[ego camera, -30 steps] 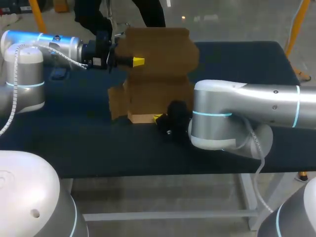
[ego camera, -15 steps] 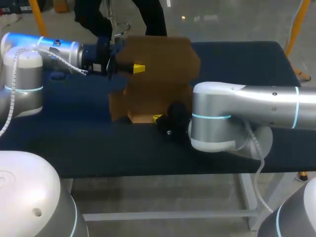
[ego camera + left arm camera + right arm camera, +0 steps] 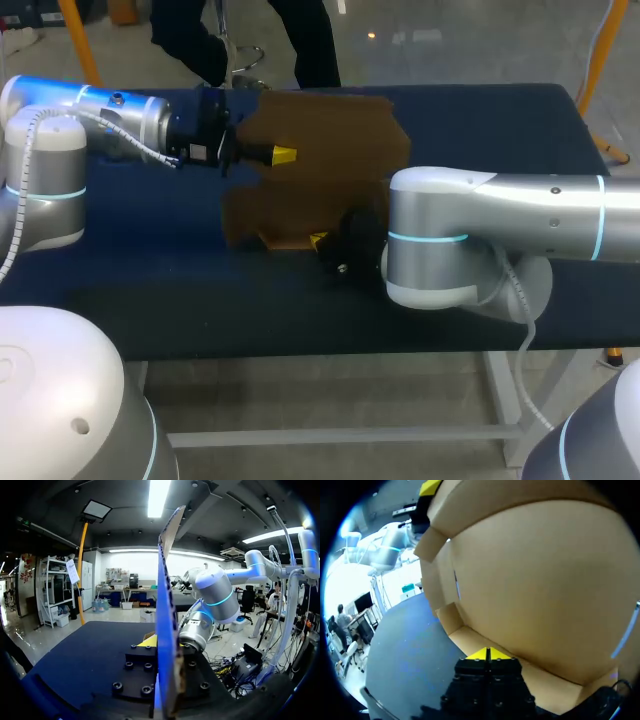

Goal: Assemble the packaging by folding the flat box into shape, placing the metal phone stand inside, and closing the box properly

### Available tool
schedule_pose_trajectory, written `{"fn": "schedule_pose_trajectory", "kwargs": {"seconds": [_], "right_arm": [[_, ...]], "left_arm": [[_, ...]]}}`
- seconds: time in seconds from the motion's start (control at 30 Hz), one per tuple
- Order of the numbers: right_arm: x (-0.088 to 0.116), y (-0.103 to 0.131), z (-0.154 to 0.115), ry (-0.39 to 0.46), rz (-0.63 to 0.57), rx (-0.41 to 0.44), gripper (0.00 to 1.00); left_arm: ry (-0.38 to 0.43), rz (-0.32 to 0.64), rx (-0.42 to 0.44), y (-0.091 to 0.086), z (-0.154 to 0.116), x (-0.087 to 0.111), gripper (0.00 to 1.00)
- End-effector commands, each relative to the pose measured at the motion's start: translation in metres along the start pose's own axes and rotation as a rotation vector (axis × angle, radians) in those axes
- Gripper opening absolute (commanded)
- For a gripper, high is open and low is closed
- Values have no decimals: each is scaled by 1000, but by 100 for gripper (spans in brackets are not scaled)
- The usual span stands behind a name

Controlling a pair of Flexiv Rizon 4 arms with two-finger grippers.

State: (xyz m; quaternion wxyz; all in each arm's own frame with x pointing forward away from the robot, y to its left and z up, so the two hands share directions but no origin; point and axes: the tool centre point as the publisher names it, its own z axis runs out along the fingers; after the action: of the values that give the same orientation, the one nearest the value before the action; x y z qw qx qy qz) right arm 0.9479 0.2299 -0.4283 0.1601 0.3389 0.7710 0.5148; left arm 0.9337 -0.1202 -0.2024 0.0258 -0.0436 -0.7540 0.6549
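A brown cardboard box [image 3: 330,150] stands half folded at the middle of the dark table [image 3: 150,290]. My left gripper [image 3: 284,154] comes in from the left and is shut on the box's big upper flap, which tilts over the box. In the left wrist view that flap [image 3: 165,605] runs edge-on between the fingers of the left gripper [image 3: 161,645]. My right gripper [image 3: 319,240] is low at the box's front edge, shut, its yellow tips together. In the right wrist view the right gripper [image 3: 488,654] is at the box's narrow front wall. No phone stand shows.
My right arm's thick white link [image 3: 470,235] lies across the table's right half, close beside the box. A short side flap [image 3: 238,215] sticks out from the box's left. Bare dark table stretches along the front and left.
My left gripper has come down and toward the front with the upper flap, tipping it lower over the box. The right gripper has stayed in place.
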Motion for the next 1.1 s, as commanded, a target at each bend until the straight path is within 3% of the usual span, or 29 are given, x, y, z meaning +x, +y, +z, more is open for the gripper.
{"fn": "schedule_pose_trajectory", "kwargs": {"seconds": [0.03, 1.1], "right_arm": [[0, -4, 5, -3, 0, 2, 0], [0, -4, 5, -3, 0, 2, 0]], "left_arm": [[0, 4, 1, 3, 2, 6, 0], [49, 37, 27, 23, 4, 29, 0]]}}
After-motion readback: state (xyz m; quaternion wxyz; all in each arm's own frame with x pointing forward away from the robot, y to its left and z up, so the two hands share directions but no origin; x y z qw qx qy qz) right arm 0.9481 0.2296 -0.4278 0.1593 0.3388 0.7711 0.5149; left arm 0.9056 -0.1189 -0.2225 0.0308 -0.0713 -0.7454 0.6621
